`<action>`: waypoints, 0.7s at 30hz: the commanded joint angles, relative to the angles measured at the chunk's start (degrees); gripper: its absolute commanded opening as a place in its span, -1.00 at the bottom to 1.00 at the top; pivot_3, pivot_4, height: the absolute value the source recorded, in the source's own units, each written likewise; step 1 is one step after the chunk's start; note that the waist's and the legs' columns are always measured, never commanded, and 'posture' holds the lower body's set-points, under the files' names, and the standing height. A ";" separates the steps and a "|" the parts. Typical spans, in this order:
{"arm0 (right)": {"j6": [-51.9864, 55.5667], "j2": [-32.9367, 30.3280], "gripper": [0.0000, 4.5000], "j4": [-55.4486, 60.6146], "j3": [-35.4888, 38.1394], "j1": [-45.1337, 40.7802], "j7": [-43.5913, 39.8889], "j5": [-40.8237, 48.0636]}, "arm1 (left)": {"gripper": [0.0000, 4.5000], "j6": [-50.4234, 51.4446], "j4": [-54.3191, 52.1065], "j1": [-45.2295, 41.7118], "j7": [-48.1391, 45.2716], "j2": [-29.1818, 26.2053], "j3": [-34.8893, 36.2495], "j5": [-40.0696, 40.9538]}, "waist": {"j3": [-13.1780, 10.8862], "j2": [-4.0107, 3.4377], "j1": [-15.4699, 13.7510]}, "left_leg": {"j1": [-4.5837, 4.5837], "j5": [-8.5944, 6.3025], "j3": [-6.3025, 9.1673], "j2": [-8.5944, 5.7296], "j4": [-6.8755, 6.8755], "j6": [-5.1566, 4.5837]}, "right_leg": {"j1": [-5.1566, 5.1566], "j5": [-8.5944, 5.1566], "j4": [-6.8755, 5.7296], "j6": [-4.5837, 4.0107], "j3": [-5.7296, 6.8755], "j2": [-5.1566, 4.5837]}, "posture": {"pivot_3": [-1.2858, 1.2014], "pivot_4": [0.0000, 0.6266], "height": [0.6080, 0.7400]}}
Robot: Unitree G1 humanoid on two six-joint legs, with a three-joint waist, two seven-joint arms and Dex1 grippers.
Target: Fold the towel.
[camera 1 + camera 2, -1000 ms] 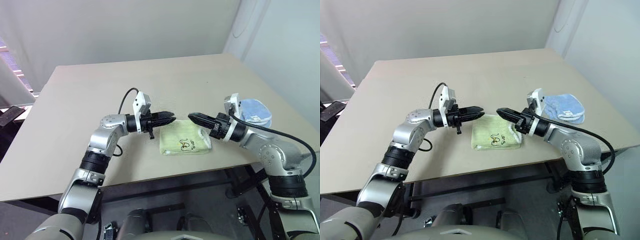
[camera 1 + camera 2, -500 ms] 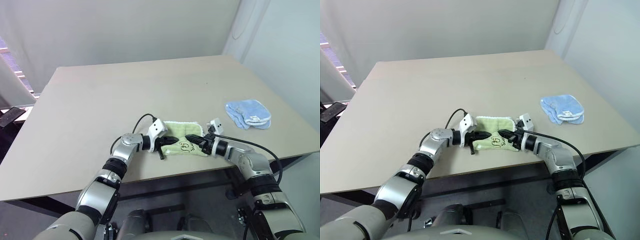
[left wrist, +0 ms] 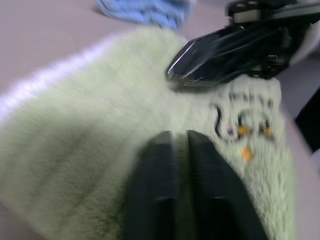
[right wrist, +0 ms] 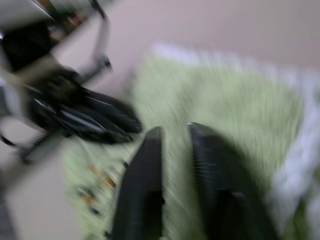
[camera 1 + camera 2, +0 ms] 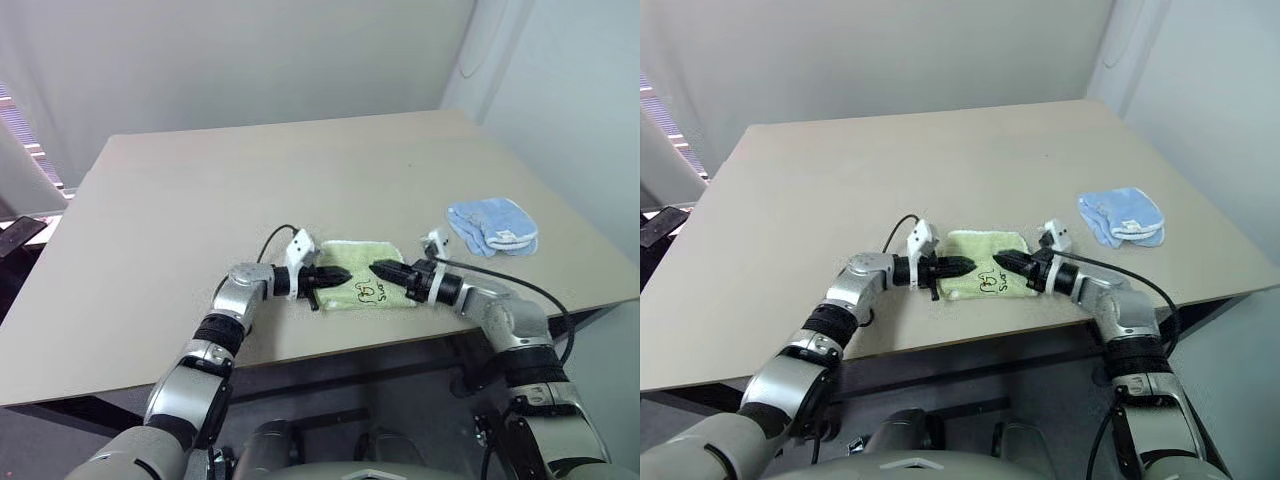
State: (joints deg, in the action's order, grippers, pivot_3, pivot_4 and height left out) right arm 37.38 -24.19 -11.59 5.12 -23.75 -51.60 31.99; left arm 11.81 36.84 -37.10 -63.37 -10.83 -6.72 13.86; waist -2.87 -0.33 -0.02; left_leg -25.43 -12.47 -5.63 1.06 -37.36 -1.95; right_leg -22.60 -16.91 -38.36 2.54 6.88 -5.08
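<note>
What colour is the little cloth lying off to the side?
Light blue cloth, clearest in the left eye view.

The towel (image 5: 362, 279) is being shown as light green terry, with a white edging seen along its far side. A small dark printed mark (image 5: 367, 291) is being carried on its upper face; in the left wrist view the mark (image 3: 241, 126) is being shown as dark curved lines with small orange spots. The cloth (image 5: 492, 226) is being seen as light blue, with a paler, whitish band at one edge. The desk (image 5: 200, 200) is being presented in a plain, unpatterned beige. The fingers (image 3: 180, 165) of the left gripper (image 5: 340, 275) and those of the right gripper (image 5: 382, 270) are being shown in glossy black.
</note>
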 commanded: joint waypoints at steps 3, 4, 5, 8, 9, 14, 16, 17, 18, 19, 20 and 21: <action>7.75 -1.33 0.42 8.82 7.67 -3.01 4.32 8.63 | 0.25 19.99 -15.25 2.31 3.97 -4.78 4.98 7.13 | -0.01 -0.01 0.78 | 0.03 -0.01 0.00 -0.02 0.03 -0.01 | 0.03 0.00 0.01 0.00 0.00 0.00 | 0.03 -1.00 0.76; 10.03 -1.93 0.59 9.76 8.41 -3.21 4.78 10.13 | 0.41 24.23 -16.93 2.60 5.22 -5.71 5.88 8.29 | -0.01 -0.01 0.81 | 0.03 -0.01 0.01 -0.02 0.02 -0.01 | 0.04 0.00 0.00 -0.01 0.00 0.00 | 0.03 -1.00 0.76; 12.40 -2.56 0.72 10.56 8.78 -3.19 4.98 11.51 | 0.56 28.76 -17.84 2.56 6.86 -6.52 6.37 8.89 | -0.01 -0.01 0.82 | 0.06 -0.01 0.01 -0.01 0.02 0.00 | 0.06 0.00 0.00 -0.01 0.01 0.00 | 0.03 -1.00 0.76; 19.20 -3.26 0.88 10.73 10.42 -3.53 7.28 15.44 | 0.99 41.33 -19.29 2.44 9.23 -9.36 5.35 9.98 | -0.01 -0.01 0.85 | 0.10 -0.01 0.03 -0.01 0.00 0.01 | 0.10 0.00 0.01 -0.03 0.01 0.00 | 0.03 -1.00 0.76; 20.60 -3.40 0.88 10.69 10.67 -3.41 7.77 16.15 | 0.99 43.77 -19.30 2.39 10.18 -10.09 4.12 9.25 | -0.01 -0.01 0.84 | 0.12 -0.02 0.03 -0.01 0.00 0.01 | 0.12 0.00 0.01 -0.03 0.01 0.00 | 0.03 -1.00 0.76; 26.61 -2.66 0.88 10.12 13.98 -2.90 11.25 20.86 | 0.99 60.62 -16.80 -1.44 13.06 -7.78 10.20 16.53 | -0.02 0.01 0.54 | 0.09 -0.03 0.03 -0.07 0.02 0.03 | 0.04 -0.01 0.08 -0.06 0.01 -0.06 | 0.03 -1.00 0.76; 28.54 -2.55 0.88 9.91 15.30 -2.57 12.45 22.69 | 0.99 65.93 -15.50 -2.72 15.15 -5.70 12.21 18.22 | -0.02 0.02 0.61 | 0.06 -0.04 0.03 -0.10 0.02 0.03 | 0.08 0.00 0.13 -0.05 0.01 -0.10 | 0.03 -1.00 0.76; 29.16 -2.63 0.88 10.16 15.73 -2.26 12.83 23.39 | 0.99 67.95 -15.22 -3.11 16.10 -4.70 12.83 18.81 | -0.02 0.02 0.67 | 0.06 -0.04 0.03 -0.12 0.02 0.01 | 0.15 0.00 0.14 -0.04 0.00 -0.12 | 0.03 -1.00 0.76; 29.55 -2.83 0.88 10.71 16.00 -1.80 13.04 23.87 | 0.99 69.86 -14.37 -3.65 17.45 -3.51 13.77 19.22 | -0.02 0.02 0.73 | 0.06 -0.03 0.02 -0.13 0.02 0.00 | 0.15 0.00 0.14 -0.03 0.00 -0.12 | 0.03 -1.00 0.76; 29.92 -3.17 0.88 11.32 16.19 -1.33 13.15 24.29 | 0.99 71.31 -13.37 -4.16 18.81 -2.36 15.04 19.61 | -0.02 0.02 0.73 | 0.06 -0.03 0.02 -0.13 0.02 -0.01 | 0.15 0.01 0.14 -0.02 0.00 -0.12 | 0.03 -1.00 0.76; 30.15 -3.71 0.88 11.89 16.27 -0.88 13.20 24.49 | 0.99 72.65 -12.20 -4.72 19.79 -1.28 16.47 20.22 | -0.02 0.02 0.74 | 0.07 -0.03 0.02 -0.13 0.04 -0.01 | 0.15 0.02 0.13 -0.01 0.00 -0.12 | 0.03 -1.00 0.76; 30.40 -4.30 0.88 12.30 16.35 -0.49 13.32 24.62 | 0.99 73.69 -11.08 -5.19 20.67 -0.38 17.78 20.68 | -0.02 0.02 0.73 | 0.07 -0.02 0.02 -0.12 0.04 -0.02 | 0.14 0.02 0.11 0.00 0.00 -0.10 | 0.03 -1.00 0.76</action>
State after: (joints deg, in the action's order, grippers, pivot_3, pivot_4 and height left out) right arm 67.37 -27.31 -2.16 19.90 -24.02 -38.49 54.96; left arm 82.95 24.87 -40.47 -44.01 -11.79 8.28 32.86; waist -2.89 -0.31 0.71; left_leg -25.36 -12.49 -5.61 0.94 -37.32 -1.97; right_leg -22.47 -16.89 -38.27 2.55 6.89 -5.17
